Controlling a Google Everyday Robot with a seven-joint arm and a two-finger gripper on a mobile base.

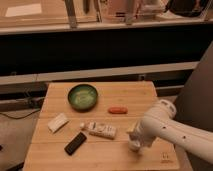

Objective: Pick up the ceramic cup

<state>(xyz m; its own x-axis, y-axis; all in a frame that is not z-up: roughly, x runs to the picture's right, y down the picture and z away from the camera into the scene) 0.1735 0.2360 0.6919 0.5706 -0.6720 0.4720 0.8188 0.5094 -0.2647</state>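
The tool point(134, 143) is being held low over the right front part of the wooden bench point(140, 92), at the end of the white arm point(172, 131) that is reaching in from the right. A small pale shape is being glimpsed right at the tool, and it is being judged to be the ceramic cup point(133, 146), though most of it is being hidden by the arm; whether it is being gripped or merely covered cannot be told. Elsewhere on the bench a green bowl point(82, 96), an orange item point(118, 110), a pale packet point(101, 129), a white block point(58, 122) and a black object point(75, 143) are lying well apart from the tool. The cup is being judged light, stiff, smooth and breakable; slipping is being considered likely on glazed sides; a hold across the rim or around the tapered wall, with moderate squeeze, is being advised.
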